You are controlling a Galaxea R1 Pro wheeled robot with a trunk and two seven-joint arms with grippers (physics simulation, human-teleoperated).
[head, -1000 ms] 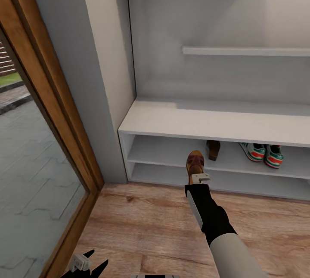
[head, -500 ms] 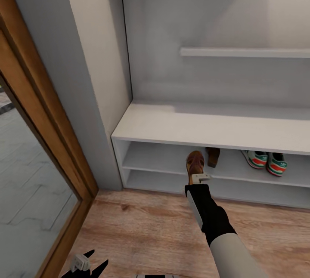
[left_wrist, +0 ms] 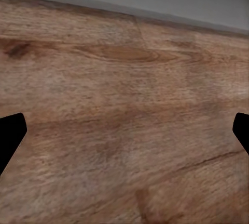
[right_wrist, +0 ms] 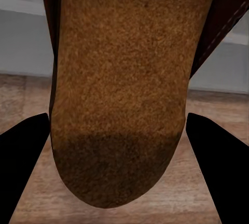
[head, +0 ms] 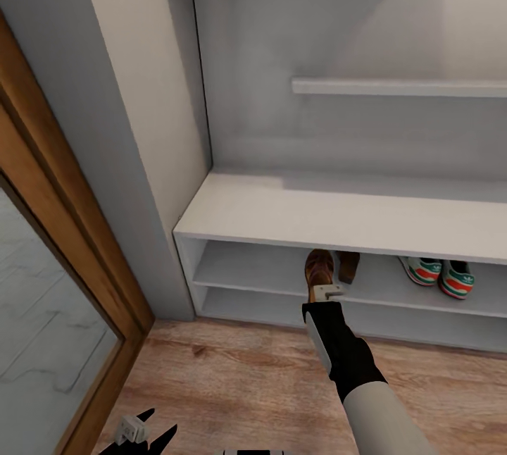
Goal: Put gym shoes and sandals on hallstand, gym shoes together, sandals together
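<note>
Wood-framed glass door (head: 67,279) fills the left edge of my head view, with a grey wall beside it. Low in that view I see my left gripper (head: 141,434) hanging over the corridor floor (head: 232,384); from the left wrist camera its two black fingertips (left_wrist: 10,135) sit far apart at the picture's edges with only bare planks between them, so the claw is wide and holds nothing.

Moving right, the light grey hallstand (head: 338,212) stands against the wall — a broad bench top, two open tiers beneath and a floating shelf (head: 398,86) above. My right gripper (head: 325,291) reaches to the front edge of the upper tier with one brown sandal (head: 319,268) in its grasp, the shoe pointing into the opening. The right wrist camera shows the tan suede footbed (right_wrist: 122,89) large and close, with the dark fingers (right_wrist: 26,167) flanking the heel end on both sides; the claw is clamped on it. Whether the sandal rests on the tier yet, I cannot tell.

Just beside it, deeper on the same tier, the second sandal (head: 348,265) is partly tucked under the bench top. Further right on that tier the two gym shoes (head: 440,275) sit side by side — white, green-striped, heels toward me.
</note>
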